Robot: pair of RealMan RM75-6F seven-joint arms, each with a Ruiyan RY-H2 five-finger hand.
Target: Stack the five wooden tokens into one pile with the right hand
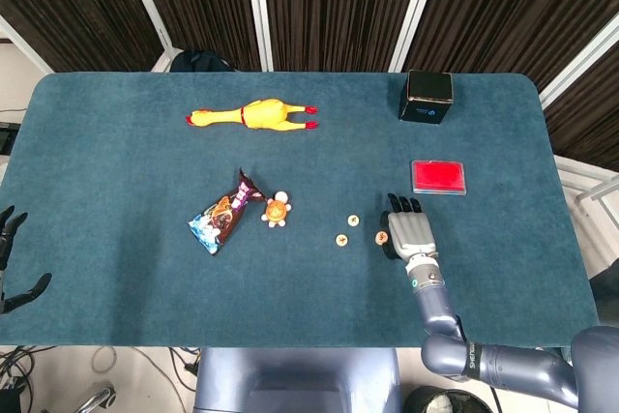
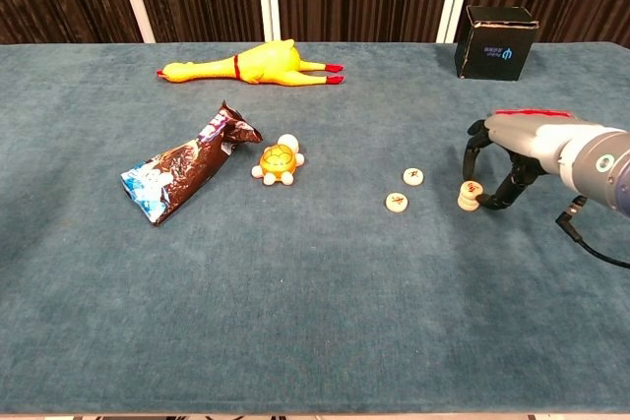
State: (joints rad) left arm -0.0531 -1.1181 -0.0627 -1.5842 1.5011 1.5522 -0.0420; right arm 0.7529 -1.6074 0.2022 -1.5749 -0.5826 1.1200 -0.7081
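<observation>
Just beside the token pile (image 2: 470, 196), your right hand (image 2: 512, 145) arches, fingers (image 2: 473, 151) spread around it, grip uncertain.

Right robot hand (image 2: 504, 159) arched palm-down, fingers apart, left robot hand (image 1: 12, 260) spread

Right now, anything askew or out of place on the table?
Nothing is spilled or damaged. Two loose tokens lie flat, apart from the pile at the right hand. The snack bag looks crumpled.
</observation>
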